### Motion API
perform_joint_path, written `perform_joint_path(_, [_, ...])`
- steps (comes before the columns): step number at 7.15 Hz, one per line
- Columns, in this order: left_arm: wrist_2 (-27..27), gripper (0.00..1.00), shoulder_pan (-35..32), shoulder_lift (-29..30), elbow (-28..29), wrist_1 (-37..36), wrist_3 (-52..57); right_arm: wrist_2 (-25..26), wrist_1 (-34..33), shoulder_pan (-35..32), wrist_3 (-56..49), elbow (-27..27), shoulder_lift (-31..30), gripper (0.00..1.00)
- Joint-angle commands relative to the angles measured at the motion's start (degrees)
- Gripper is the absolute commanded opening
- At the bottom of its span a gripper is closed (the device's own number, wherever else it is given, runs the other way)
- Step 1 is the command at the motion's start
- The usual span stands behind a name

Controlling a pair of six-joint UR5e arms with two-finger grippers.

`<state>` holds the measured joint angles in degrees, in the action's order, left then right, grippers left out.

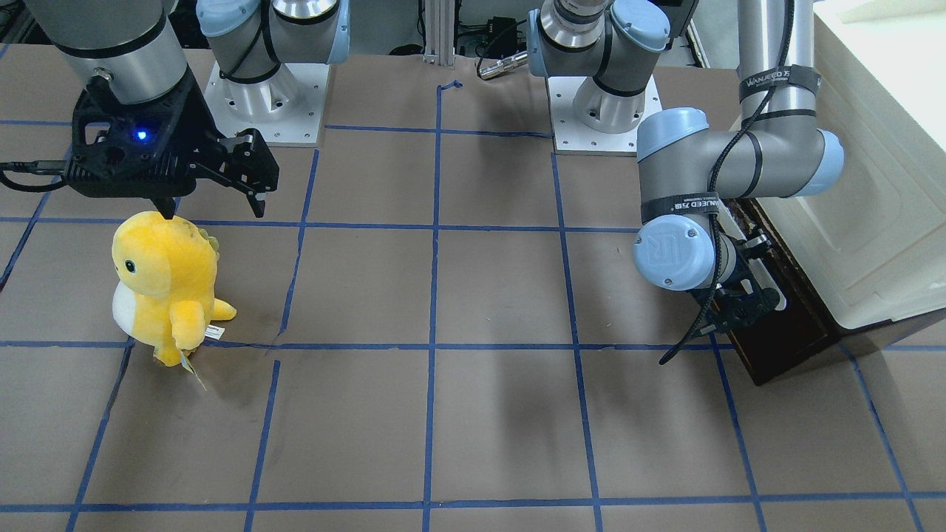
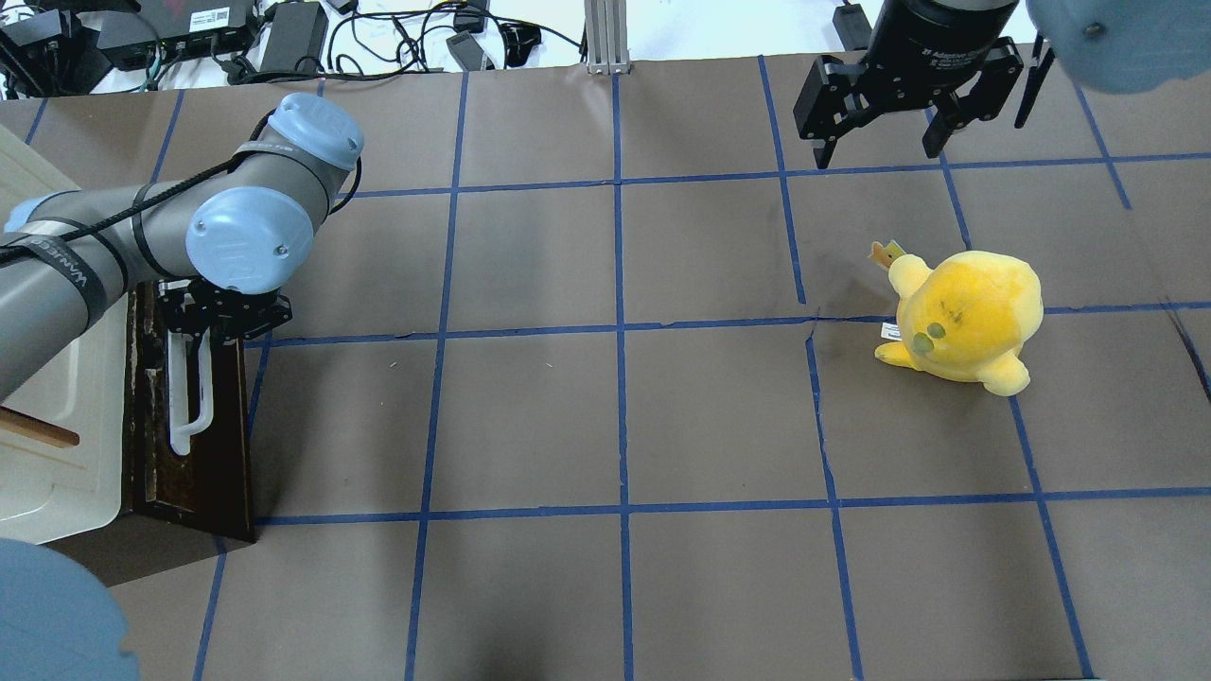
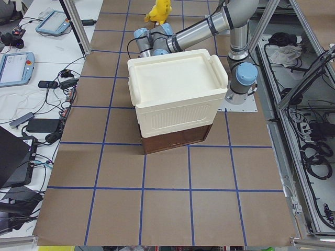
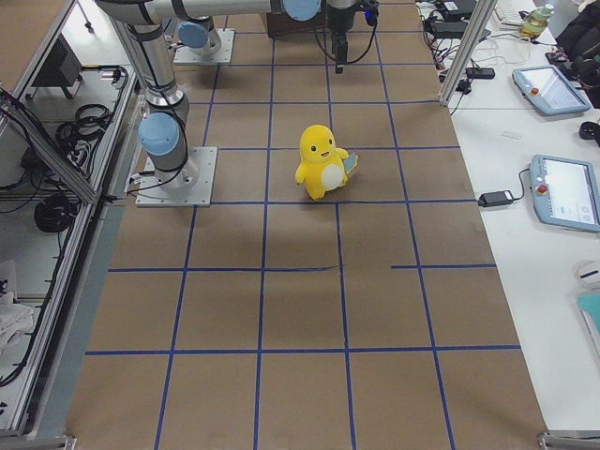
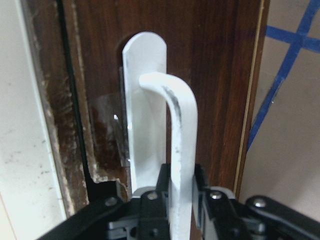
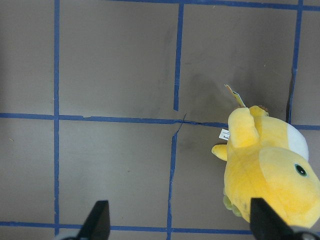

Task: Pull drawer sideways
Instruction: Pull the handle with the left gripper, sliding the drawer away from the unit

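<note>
The drawer's dark brown front panel (image 2: 227,445) stands at the foot of the white cabinet (image 2: 57,454), on the table's left side; it also shows in the front view (image 1: 794,332). Its pale box sides are hidden. My left gripper (image 2: 222,317) is shut on the long white bar handle (image 2: 180,397) near one end. In the left wrist view the fingers (image 5: 150,200) clamp the handle (image 5: 182,130) against the brown panel (image 5: 220,75). My right gripper (image 2: 877,156) hangs open and empty above the table, far from the drawer.
A yellow plush toy (image 2: 965,312) stands on the table just below the right gripper (image 1: 214,210); it also shows in the right wrist view (image 6: 270,170). Blue tape lines grid the brown tabletop. The white cabinet (image 3: 172,89) sits at the left end.
</note>
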<state>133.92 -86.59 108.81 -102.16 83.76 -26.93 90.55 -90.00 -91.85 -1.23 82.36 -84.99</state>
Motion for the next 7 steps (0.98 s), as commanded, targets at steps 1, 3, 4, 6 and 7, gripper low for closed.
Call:
perform_joint_path(1, [0.03,0.0,-0.51,0.08,-0.06,0.09,-0.06,0.06,0.0,0.0,0.0,0.0,0.0,1.0])
perform_joint_path(3, [-0.06,0.0,-1.65,0.17,0.29,0.62,-0.06,-0.02,0.0,0.0,0.0,0.0,0.0,1.0])
perform_joint_path(4, [-0.06,0.0,-1.92,0.52,0.9,1.57,-0.06,-0.02,0.0,0.0,0.0,0.0,0.0,1.0])
perform_joint_path(6, [-0.15,0.0,-3.14,0.7,1.43,2.29,-0.23,-0.02,0.0,0.0,-0.09,0.0,0.0,1.0])
perform_joint_path(7, [-0.15,0.0,-3.24,0.7,1.43,2.29,-0.23,0.06,0.0,0.0,0.0,0.0,0.0,1.0])
